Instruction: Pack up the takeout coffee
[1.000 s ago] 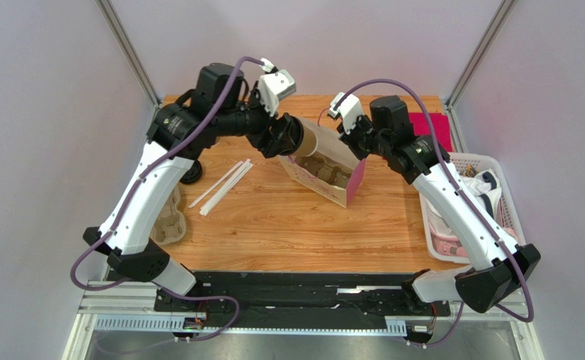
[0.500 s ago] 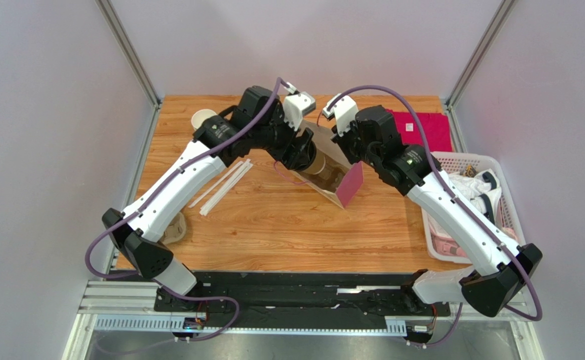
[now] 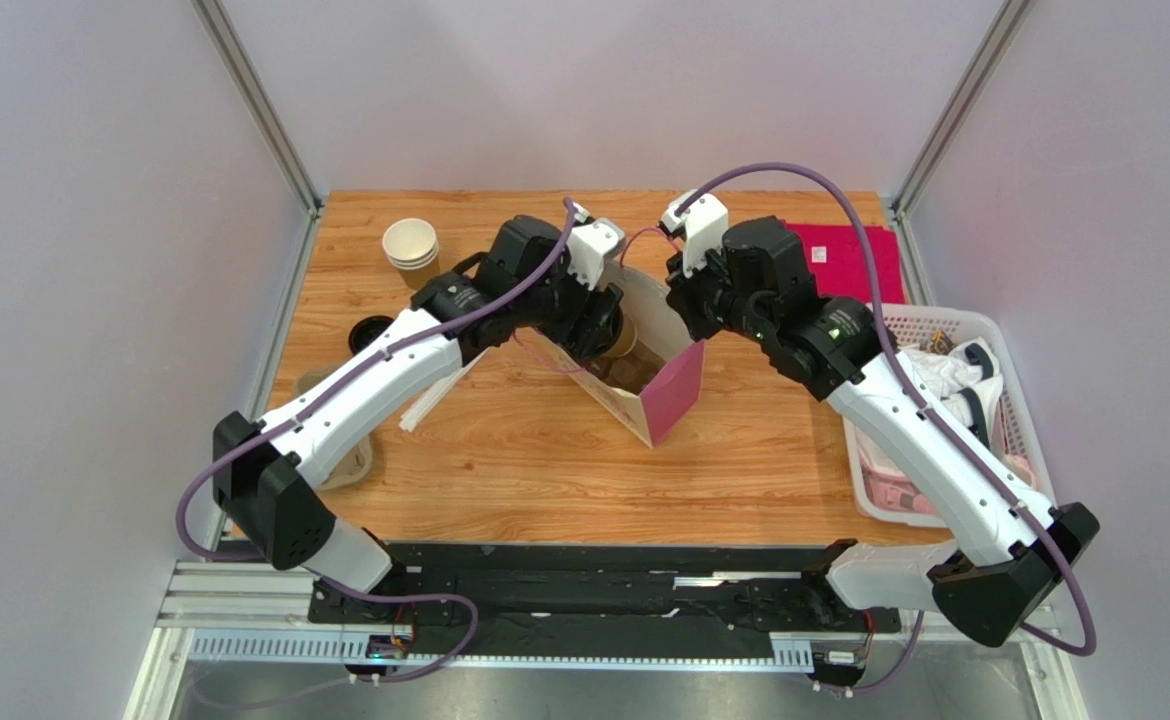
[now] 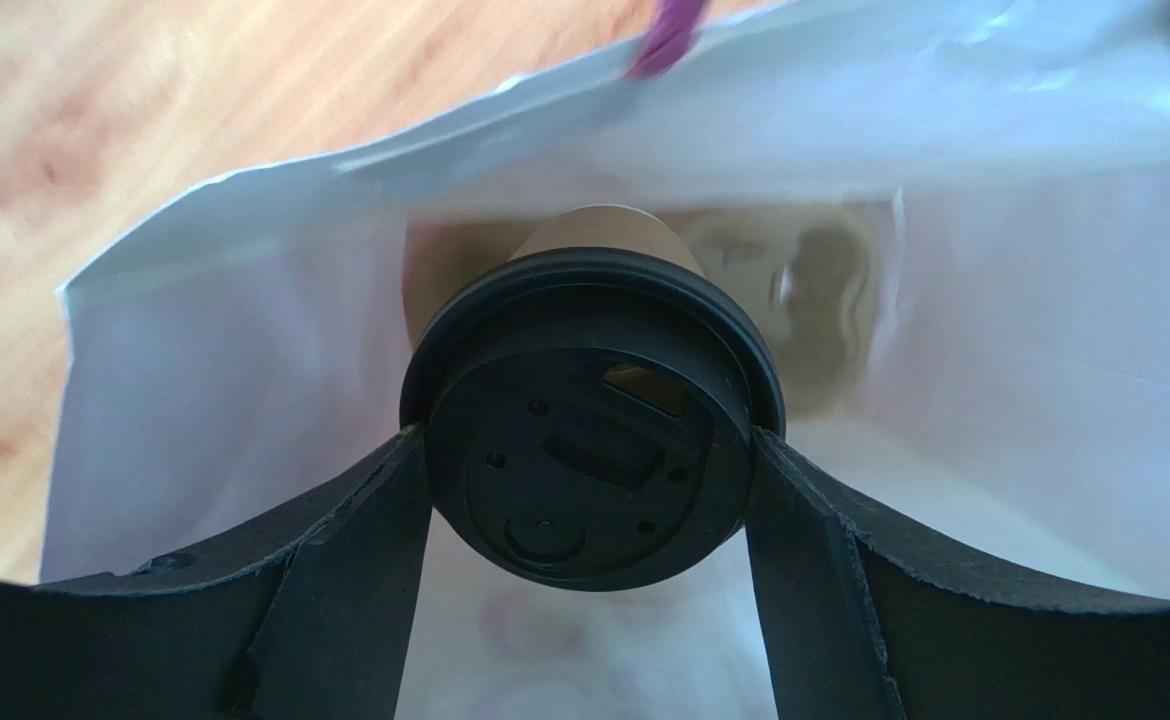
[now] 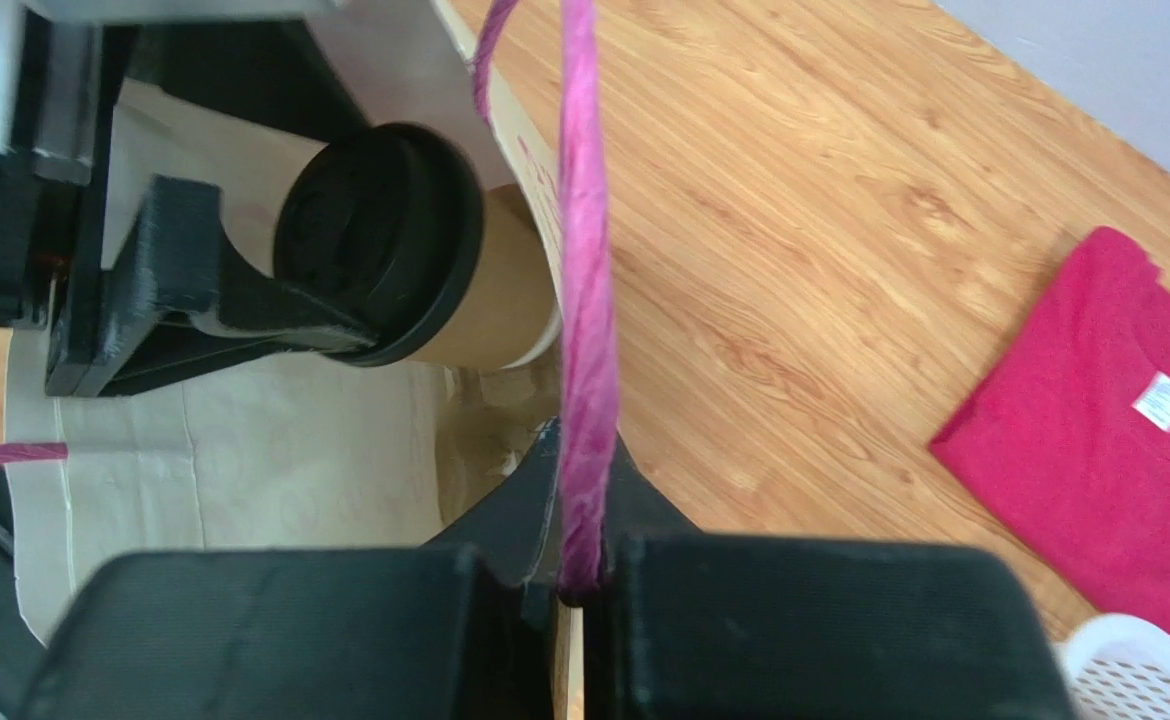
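My left gripper is shut on the takeout coffee, a brown kraft cup with a black lid, and holds it inside the mouth of the cream paper bag. The cup also shows in the right wrist view, lying sideways between the left fingers. The grey pulp cup carrier sits at the bag's bottom. My right gripper is shut on the bag's pink handle and the bag's edge, holding the bag open.
A stack of empty paper cups and a black lid lie at the back left. White straws lie under the left arm. A red shirt lies at the back right, beside a white basket of clutter.
The left gripper carried the coffee rightwards and down into the bag's mouth. The right arm shifted and tilted the bag more upright. The paper cup stack came into view.
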`<move>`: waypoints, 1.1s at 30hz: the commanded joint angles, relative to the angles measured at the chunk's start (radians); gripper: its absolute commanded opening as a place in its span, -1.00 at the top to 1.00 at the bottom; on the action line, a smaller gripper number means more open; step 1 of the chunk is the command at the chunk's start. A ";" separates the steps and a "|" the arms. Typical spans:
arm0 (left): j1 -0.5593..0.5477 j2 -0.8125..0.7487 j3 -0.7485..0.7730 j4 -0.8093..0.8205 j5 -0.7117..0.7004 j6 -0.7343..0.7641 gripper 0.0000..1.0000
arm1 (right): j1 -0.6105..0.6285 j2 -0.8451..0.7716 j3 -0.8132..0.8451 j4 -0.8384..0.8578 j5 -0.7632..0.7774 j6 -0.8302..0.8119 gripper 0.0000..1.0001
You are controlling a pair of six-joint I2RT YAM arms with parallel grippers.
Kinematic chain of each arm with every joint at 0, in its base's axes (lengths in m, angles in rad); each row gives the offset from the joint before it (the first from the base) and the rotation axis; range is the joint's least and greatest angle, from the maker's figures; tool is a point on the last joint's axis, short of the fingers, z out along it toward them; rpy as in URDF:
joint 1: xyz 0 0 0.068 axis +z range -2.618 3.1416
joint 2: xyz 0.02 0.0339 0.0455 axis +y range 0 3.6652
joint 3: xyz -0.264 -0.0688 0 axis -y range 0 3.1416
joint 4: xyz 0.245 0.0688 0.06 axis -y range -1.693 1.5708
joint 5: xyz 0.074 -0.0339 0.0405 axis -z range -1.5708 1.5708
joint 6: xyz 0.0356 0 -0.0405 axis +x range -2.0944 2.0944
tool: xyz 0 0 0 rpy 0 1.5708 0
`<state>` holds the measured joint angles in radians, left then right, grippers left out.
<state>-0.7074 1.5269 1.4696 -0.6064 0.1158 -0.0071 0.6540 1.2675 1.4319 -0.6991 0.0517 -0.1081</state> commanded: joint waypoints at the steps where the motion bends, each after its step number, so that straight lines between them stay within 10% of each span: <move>1: -0.004 -0.155 -0.044 0.169 0.048 0.096 0.70 | 0.006 -0.036 -0.004 0.039 -0.108 0.033 1.00; 12: -0.004 -0.419 -0.278 0.090 0.344 0.640 0.72 | -0.082 -0.016 0.021 0.024 -0.439 0.010 1.00; 20: -0.004 -0.280 -0.123 -0.139 0.436 0.877 0.88 | -0.106 0.053 0.091 -0.085 -0.745 -0.119 1.00; 33: -0.017 -0.224 0.020 -0.283 0.450 1.105 0.89 | -0.103 0.147 0.197 -0.206 -0.802 -0.297 1.00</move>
<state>-0.7132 1.3178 1.4685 -0.8684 0.5274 0.9565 0.5472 1.4097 1.5734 -0.8837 -0.6716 -0.3435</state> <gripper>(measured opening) 0.771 0.015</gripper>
